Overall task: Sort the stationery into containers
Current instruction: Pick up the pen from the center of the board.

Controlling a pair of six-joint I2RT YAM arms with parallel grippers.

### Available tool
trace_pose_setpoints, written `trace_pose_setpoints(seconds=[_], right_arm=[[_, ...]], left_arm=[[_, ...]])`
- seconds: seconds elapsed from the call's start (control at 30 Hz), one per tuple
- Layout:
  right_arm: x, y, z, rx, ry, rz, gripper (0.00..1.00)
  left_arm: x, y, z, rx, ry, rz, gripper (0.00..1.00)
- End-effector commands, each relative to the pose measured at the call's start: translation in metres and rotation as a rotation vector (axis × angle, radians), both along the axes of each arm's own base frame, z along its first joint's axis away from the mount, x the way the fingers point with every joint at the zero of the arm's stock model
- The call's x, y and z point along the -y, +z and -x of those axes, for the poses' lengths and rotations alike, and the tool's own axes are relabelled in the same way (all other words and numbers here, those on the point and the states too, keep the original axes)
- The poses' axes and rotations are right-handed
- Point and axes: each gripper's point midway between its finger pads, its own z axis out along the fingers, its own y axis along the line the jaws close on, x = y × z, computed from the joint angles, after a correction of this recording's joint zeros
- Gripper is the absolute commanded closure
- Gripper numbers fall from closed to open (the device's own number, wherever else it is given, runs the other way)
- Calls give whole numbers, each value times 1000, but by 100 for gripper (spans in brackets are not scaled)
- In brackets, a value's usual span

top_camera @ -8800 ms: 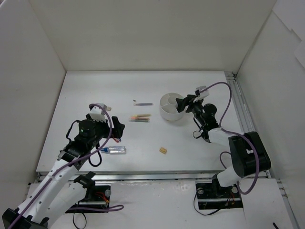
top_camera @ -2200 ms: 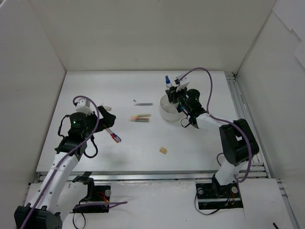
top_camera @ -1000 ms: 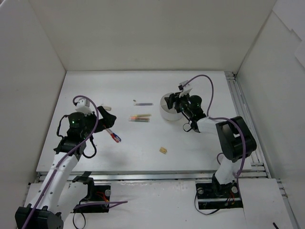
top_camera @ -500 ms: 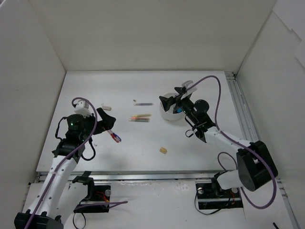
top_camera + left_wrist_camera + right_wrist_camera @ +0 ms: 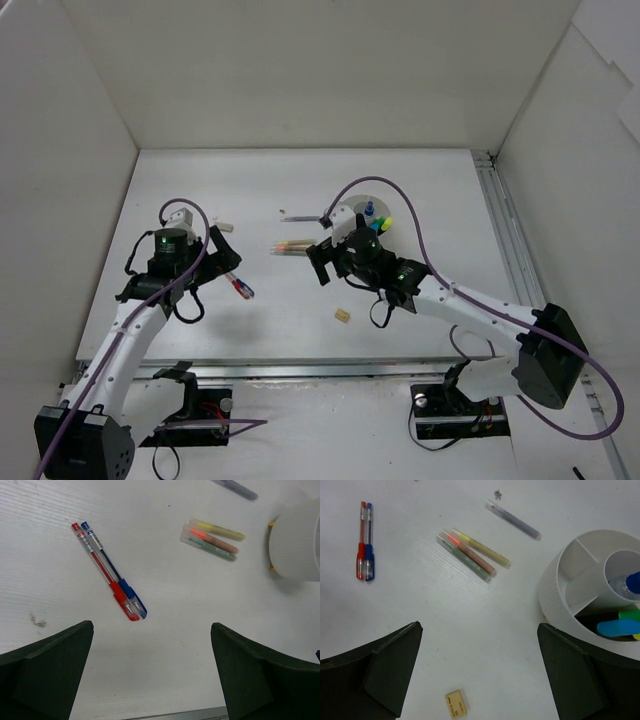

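The round white organizer (image 5: 346,212) stands right of centre, partly behind my right arm; it also shows in the right wrist view (image 5: 555,597) and the left wrist view (image 5: 295,545). It holds a blue-capped bottle (image 5: 632,582) and highlighters with blue (image 5: 615,628) and green (image 5: 630,615) caps. A red and a blue pen (image 5: 238,286) lie side by side. Three pastel pencils (image 5: 293,246) lie together, with a grey pencil (image 5: 300,216) behind them. A beige eraser (image 5: 343,316) lies near the front. My left gripper (image 5: 222,255) is open and empty above the pens (image 5: 107,570). My right gripper (image 5: 324,260) is open and empty between the pencils (image 5: 472,555) and the eraser (image 5: 456,704).
A second small beige eraser (image 5: 224,226) lies just behind my left gripper. White walls enclose the table on the left, back and right. A metal rail (image 5: 510,240) runs along the table's right edge.
My right gripper has left the organizer and swung left and nearer, over the table by the pencils. The blue-capped bottle now stands in the organizer. My left gripper shifted slightly.
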Motion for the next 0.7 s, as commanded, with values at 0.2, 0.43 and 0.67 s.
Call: trace_pose_setpoints(seconds=[0.2,0.43,0.67], right_arm=[[-5,-21,-8,-76,-80,133,2],[17,14,-9,-8,-225,17,2],[8,36,-19,-33,-230,-123,7]], left_arm=[[-15,18,-24,19,71,-60,1],[-17,24,-48,14,39,-97,1],[-26,22,-70,16,29,-50,1]])
